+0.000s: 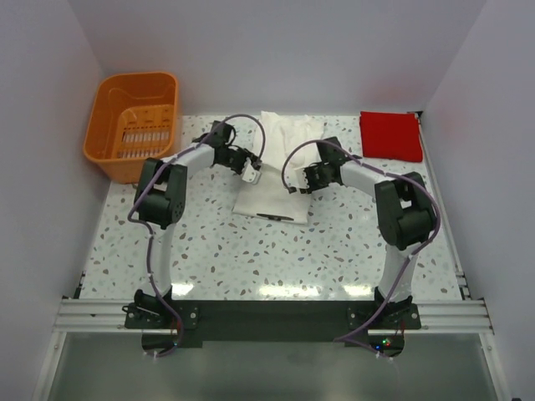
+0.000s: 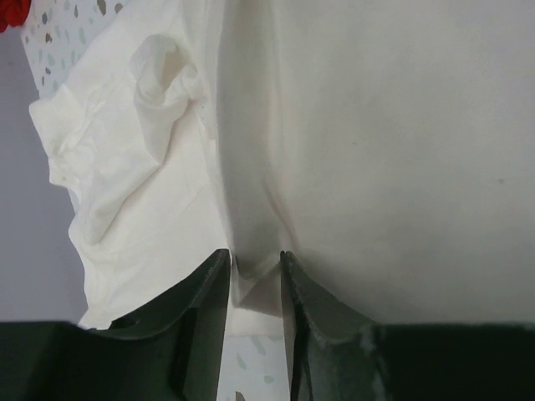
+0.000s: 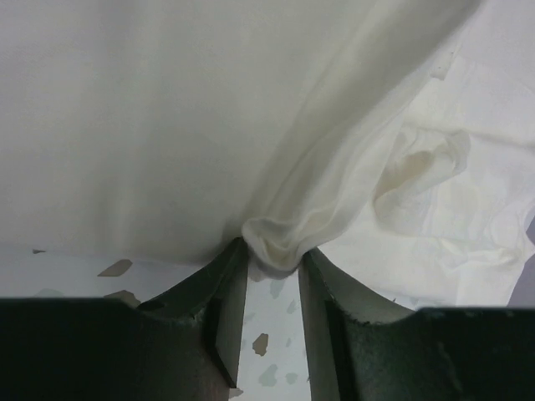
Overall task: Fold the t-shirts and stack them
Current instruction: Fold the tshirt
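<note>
1. At the centre of the overhead frame, the cream-white t-shirt (image 1: 274,199) is spread on the speckled table (image 1: 217,246), with its upper part rumpled toward the top of the frame.
2. Its left edge is being let go by the left gripper (image 1: 250,175); in the left wrist view a small tuck of cloth is loose between the opening dark fingers (image 2: 206,299).
3. Its right edge is being let go by the right gripper (image 1: 296,187); in the right wrist view a bunched fold is loose between the opening fingers (image 3: 227,286).
4. At the upper right, the red t-shirt (image 1: 390,135) is laid as a flat square, well apart.
5. At the upper left, an orange basket (image 1: 99,134) is seen.
</note>
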Robot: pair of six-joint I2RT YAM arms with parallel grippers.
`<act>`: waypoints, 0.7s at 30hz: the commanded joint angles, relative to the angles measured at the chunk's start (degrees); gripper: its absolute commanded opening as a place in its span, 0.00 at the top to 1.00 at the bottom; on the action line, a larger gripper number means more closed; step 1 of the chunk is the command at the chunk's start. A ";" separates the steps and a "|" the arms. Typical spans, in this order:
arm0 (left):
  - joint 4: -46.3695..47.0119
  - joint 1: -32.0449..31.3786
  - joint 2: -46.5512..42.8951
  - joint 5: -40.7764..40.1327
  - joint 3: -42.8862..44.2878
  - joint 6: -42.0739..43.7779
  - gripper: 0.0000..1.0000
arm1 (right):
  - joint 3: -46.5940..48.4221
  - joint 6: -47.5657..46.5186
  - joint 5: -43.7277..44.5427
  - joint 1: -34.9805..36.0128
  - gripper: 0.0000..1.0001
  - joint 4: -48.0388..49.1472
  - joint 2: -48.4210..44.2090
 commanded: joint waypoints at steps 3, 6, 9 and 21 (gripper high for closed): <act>23.43 3.01 -0.69 -3.00 0.21 -23.96 0.58 | 5.44 6.18 6.98 -1.90 0.59 6.88 1.28; 30.08 4.77 -2.35 -6.35 0.90 -36.92 0.55 | 8.69 11.02 11.20 -3.13 0.54 7.59 1.98; 27.81 6.18 -6.99 -5.74 -0.49 -42.57 0.54 | 12.20 17.42 12.36 -3.93 0.51 3.76 0.85; -4.54 5.84 -25.82 2.88 -26.40 -19.03 0.50 | 4.51 21.75 -1.63 6.24 0.44 -23.81 -11.88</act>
